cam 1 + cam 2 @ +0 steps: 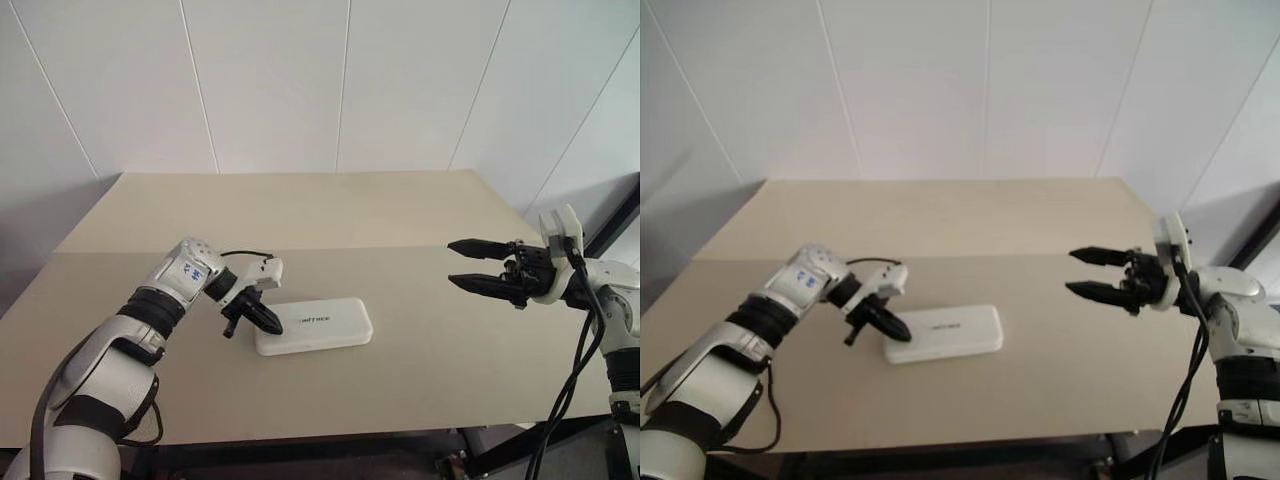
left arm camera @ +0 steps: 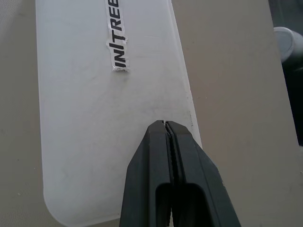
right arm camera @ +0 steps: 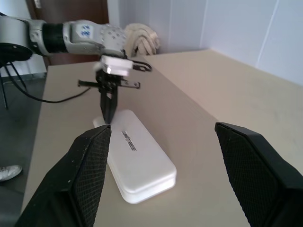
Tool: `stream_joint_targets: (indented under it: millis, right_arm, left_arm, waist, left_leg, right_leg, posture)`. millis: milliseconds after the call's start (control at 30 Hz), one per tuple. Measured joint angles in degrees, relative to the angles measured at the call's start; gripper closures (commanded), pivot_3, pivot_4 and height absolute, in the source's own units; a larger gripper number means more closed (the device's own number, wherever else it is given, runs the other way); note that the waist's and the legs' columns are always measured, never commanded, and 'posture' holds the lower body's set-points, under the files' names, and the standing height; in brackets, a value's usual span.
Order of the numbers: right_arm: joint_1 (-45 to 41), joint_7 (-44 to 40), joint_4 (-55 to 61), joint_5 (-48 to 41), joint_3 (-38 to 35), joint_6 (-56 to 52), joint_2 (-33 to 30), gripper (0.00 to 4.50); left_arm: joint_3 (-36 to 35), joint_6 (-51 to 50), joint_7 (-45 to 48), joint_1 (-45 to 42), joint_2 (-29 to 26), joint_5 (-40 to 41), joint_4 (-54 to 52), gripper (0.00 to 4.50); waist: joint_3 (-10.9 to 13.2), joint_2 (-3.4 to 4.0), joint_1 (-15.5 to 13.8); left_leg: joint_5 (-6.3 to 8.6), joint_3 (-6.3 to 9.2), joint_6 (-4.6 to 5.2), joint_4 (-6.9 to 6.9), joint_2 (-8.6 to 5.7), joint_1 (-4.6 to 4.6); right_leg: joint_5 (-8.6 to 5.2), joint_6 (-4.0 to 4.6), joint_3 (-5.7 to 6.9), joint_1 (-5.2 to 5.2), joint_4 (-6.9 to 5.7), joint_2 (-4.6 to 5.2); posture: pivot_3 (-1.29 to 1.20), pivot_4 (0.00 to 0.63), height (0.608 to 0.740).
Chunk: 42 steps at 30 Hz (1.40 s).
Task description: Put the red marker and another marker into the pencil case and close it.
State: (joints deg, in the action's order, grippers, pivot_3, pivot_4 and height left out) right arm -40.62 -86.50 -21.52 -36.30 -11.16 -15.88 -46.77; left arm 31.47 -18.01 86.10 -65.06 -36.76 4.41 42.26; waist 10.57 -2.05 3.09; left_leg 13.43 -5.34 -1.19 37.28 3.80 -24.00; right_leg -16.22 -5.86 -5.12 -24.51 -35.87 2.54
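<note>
On bare table (image 1: 420, 220), shut pencil case (image 1: 320, 328), left fingers (image 1: 262, 318) pressed together above its end, right fingers (image 1: 478, 283) spread, well apart.

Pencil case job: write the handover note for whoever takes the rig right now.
Left tool: shut, empty, tips down at the left end of the pencil case's lid.
Right tool: open, empty, raised over the table off to the case's right, pointing toward it.
Pencil case: flat on the table, lid down, lettering up.
Markers: neither can be seen on the table; presumably inside.
Done: the lid looks closed.
Left: confirm that the lid has latched, then pull both arms back.
</note>
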Motion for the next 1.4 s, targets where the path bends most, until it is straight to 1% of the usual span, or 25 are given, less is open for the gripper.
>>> stream_joint_targets:
  millis: [67, 167, 233, 300, 333, 400, 533, 600, 667, 733, 767, 833, 933, 1067, 1233, 1400]
  right_arm:
    - [0.66, 0.14, 1.08, -0.24, -0.45, -0.18, 0.02, 0.0]
    - [1.34, 0.55, 2.34, -0.25, -0.5, -0.41, 0.14, 0.0]
    - [1.6, 0.68, 3.37, -0.25, -0.51, -0.42, 0.14, 0.0]
    - [1.92, 0.87, 3.62, -0.25, -0.66, -0.42, 0.14, 0.0]
    - [2.29, 0.93, 3.67, -0.25, -0.68, -0.41, 0.13, 0.0]
    - [3.19, 1.04, 3.71, -0.2, -0.62, -0.42, 0.14, 0.0]
    - [4.35, 1.18, 4.45, -0.03, -0.64, -0.4, 0.12, 0.0]
    - [4.83, 1.2, 5.0, 0.47, -0.6, -0.4, 0.12, 0.0]
    - [5.4, 0.86, 5.8, 1.18, -0.32, -0.09, -0.16, 0.0]
    - [6.63, 0.01, 5.97, 2.4, 0.23, 1.0, -1.3, 0.0]
    - [6.8, -0.08, 5.96, 2.69, 0.47, 1.15, -1.54, 0.0]
    - [6.79, -0.31, 5.97, 3.47, 1.62, 1.89, -1.99, 0.0]
    - [6.76, -0.39, 5.97, 3.61, 1.91, 2.21, -2.06, 0.0]
    - [6.78, -0.41, 6.11, 3.58, 1.91, 2.17, -2.99, 0.0]
    - [7.28, -0.42, 6.78, 3.57, 1.9, 2.13, -4.3, 0.0]
    - [6.67, -0.42, 5.1, 4.24, 1.91, 3.08, -4.59, 0.0]
  left_arm:
    - [-1.9, 1.07, -0.18, 0.01, 0.94, -0.12, 1.7, 4.46]
    - [-7.16, 3.27, -4.08, 0.59, 3.94, 0.27, 3.27, 4.46]
    - [-11.28, 4.4, -6.6, 1.17, 4.58, 1.2, 1.67, 4.46]
    - [-15.71, 6.14, -9.32, 2.74, 4.61, 2.61, -1.95, 4.46]
    - [-17.71, 7.28, -10.95, 3.86, 4.79, 3.23, -3.99, 4.46]
    - [-22.35, 9.19, -15.91, 6.62, 5.48, 4.69, -7.74, 4.46]
    - [-28.42, 14.58, -23.86, 12.06, 6.31, 5.19, -8.92, 4.46]
    - [-30.92, 16.37, -27.25, 14.1, 7.18, 5.46, -8.34, 4.08]
    - [-32.83, 16.09, -26.3, 15.92, 7.37, 7.84, -8.88, 3.58]
    - [-33.86, 16.11, -22.96, 18.66, 7.2, 10.49, -10.35, 2.97]
    - [-33.88, 16.16, -21.8, 19.46, 7.09, 11.09, -10.37, 2.7]
    - [-33.85, 16.5, -18.29, 21.14, 6.79, 12.09, -10.37, 2.04]
    - [-33.94, 16.29, -14.27, 21.38, 5.8, 13.74, -10.69, 1.14]
    - [-34.46, 13.39, -7.4, 21.98, 2.72, 17.13, -13.41, 0.01]
    - [-35.15, 12.54, -2.24, 22.22, -0.42, 18.78, -13.78, 0.01]
    - [-35.32, 13.36, -1.65, 22.24, -2.28, 18.31, -12.04, 0.01]
  waist:
    - [0.0, 0.0, -0.02]
    - [0.05, -0.03, -0.01]
    - [0.06, -0.05, -0.02]
    - [0.06, -0.04, 0.17]
    - [0.06, -0.04, 0.17]
    - [0.08, -0.01, 0.05]
    - [0.12, 0.07, 0.04]
    - [0.12, 0.07, -0.12]
    - [0.12, 0.07, -0.12]
    - [0.12, 0.07, -0.17]
    - [0.12, 0.07, -0.18]
    - [0.12, 0.07, -0.1]
    - [0.12, 0.07, -0.08]
    - [0.12, 0.08, 0.12]
    - [0.13, 0.09, 0.09]
    - [0.13, 0.08, 0.12]
  left_leg:
    - [-0.04, 0.0, 0.05, 0.04, -0.04, 0.0]
    - [-0.08, -0.01, 0.11, 0.12, -0.06, -0.17]
    - [-0.07, -0.01, 0.1, 0.06, -0.06, -0.17]
    - [-0.03, -0.02, 0.04, -0.08, -0.04, -0.13]
    - [-0.02, -0.02, 0.02, -0.14, -0.03, -0.11]
    - [0.0, 0.03, -0.01, -0.22, 0.01, -0.14]
    - [0.0, 0.0, -0.01, -0.21, 0.01, -0.14]
    - [0.01, -0.01, -0.01, -0.12, -0.01, -0.17]
    - [0.01, -0.03, -0.01, -0.09, -0.03, -0.15]
    - [0.01, -0.03, -0.01, -0.1, -0.03, -0.14]
    - [0.01, -0.03, -0.01, -0.1, -0.04, -0.13]
    - [0.0, -0.03, -0.02, -0.1, -0.03, -0.13]
    - [0.0, -0.03, -0.02, -0.11, -0.03, -0.13]
    - [0.01, -0.05, -0.03, -0.16, -0.02, -0.12]
    - [0.02, -0.03, -0.04, -0.16, -0.01, -0.11]
    - [0.02, -0.03, -0.03, -0.13, -0.01, -0.11]
  right_leg:
    - [0.0, 0.0, 0.0, 0.03, 0.0, 0.04]
    - [0.05, -0.06, -0.02, -0.06, 0.01, 0.1]
    - [0.1, -0.16, -0.02, -0.07, -0.01, 0.09]
    - [0.28, -0.48, -0.02, -0.1, -0.05, 0.07]
    - [0.53, -0.96, 0.0, -0.12, -0.06, 0.06]
    - [0.48, -0.98, 0.04, -0.21, -0.09, 0.0]
    - [0.47, -1.0, 0.03, -0.21, -0.08, 0.0]
    - [0.51, -1.07, 0.03, -0.18, -0.07, 0.01]
    - [0.53, -1.1, 0.02, -0.14, -0.04, 0.02]
    - [0.53, -1.1, 0.03, -0.12, -0.01, 0.02]
    - [0.53, -1.09, 0.03, -0.12, -0.02, 0.02]
    - [0.53, -1.07, 0.03, -0.14, -0.02, 0.01]
    - [0.52, -1.05, 0.03, -0.13, -0.01, 0.02]
    - [0.51, -1.02, 0.03, -0.14, 0.01, 0.01]
    - [0.47, -0.97, 0.05, -0.14, 0.01, 0.02]
    - [0.43, -0.88, 0.05, -0.14, 0.02, 0.03]
  posture:
    - [0.0, 0.15, 0.74]
    - [0.0, 0.15, 0.74]
    - [0.0, 0.15, 0.74]
    - [0.0, 0.15, 0.74]
    - [0.0, 0.15, 0.74]
    - [0.0, 0.15, 0.74]
    - [0.0, 0.15, 0.74]
    - [0.0, 0.15, 0.74]
    - [0.0, 0.15, 0.74]
    - [0.0, 0.15, 0.74]
    - [0.0, 0.15, 0.74]
    - [0.0, 0.15, 0.74]
    - [0.0, 0.15, 0.74]
    - [0.0, 0.15, 0.74]
    - [0.0, 0.15, 0.74]
    - [0.0, 0.15, 0.74]
